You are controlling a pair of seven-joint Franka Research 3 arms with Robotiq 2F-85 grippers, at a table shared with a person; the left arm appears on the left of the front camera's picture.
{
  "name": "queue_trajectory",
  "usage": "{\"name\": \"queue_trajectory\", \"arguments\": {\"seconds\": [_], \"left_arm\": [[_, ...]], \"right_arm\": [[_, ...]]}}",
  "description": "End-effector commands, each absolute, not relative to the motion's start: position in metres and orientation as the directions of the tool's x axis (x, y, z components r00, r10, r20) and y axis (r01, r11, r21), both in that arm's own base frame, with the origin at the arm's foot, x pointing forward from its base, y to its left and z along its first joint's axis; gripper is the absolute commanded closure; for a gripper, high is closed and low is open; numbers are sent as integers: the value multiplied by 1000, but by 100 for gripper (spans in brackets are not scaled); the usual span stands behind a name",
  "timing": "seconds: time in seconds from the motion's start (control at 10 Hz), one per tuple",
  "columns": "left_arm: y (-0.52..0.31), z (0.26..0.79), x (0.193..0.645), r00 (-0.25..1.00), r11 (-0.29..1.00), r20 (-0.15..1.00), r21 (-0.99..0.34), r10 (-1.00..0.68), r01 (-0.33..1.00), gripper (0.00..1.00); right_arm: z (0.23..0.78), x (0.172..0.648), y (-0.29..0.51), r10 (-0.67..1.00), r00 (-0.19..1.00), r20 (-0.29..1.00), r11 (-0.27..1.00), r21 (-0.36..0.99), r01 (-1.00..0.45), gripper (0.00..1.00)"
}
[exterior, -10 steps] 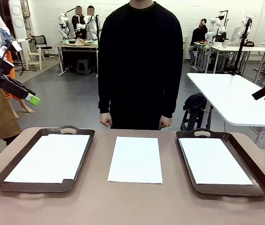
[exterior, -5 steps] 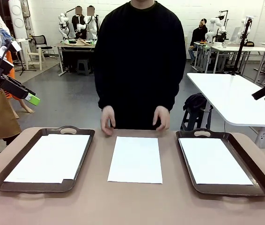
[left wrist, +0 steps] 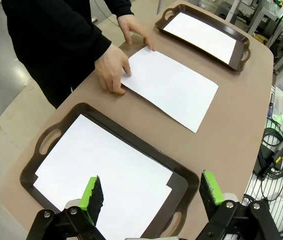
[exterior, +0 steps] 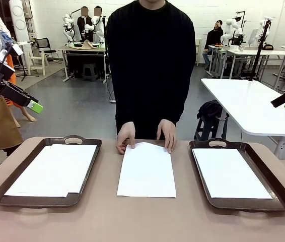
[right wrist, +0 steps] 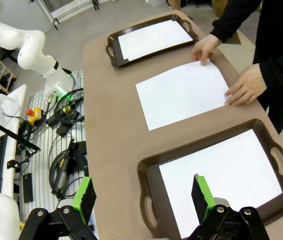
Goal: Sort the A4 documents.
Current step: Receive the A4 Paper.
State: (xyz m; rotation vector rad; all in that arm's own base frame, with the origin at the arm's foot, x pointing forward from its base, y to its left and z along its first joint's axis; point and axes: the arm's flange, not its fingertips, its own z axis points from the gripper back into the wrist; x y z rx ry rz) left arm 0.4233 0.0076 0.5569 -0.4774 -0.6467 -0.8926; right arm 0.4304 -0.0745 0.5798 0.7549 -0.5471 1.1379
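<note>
Probably a robotics lab: white worktables (exterior: 248,101), background robot arms (exterior: 231,25), cabling (right wrist: 64,115).

A brown table (exterior: 147,222) with rounded corners carries two dark brown trays with cut-out handles. The left tray (exterior: 11,189) sits near the left edge; the right tray (exterior: 276,189) sits near the right edge, well apart from the first. Behind the table, a grey floor (exterior: 72,108) extends to a white wall. A white table (exterior: 248,103) stands at right rear, a dark bag (exterior: 210,110) on a stool beside it.
</note>
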Motion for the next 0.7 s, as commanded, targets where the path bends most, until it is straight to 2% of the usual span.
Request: {"name": "queue_trajectory", "arguments": {"seconds": [0.0, 0.6], "left_arm": [[7, 558, 423, 460, 549, 688, -106, -561, 829, 0], [7, 558, 423, 460, 549, 688, -106, -561, 829, 0]], "right_arm": [[580, 430, -74, 597, 334, 729, 222, 250, -942, 0], [580, 430, -74, 597, 334, 729, 222, 250, -942, 0]]}}
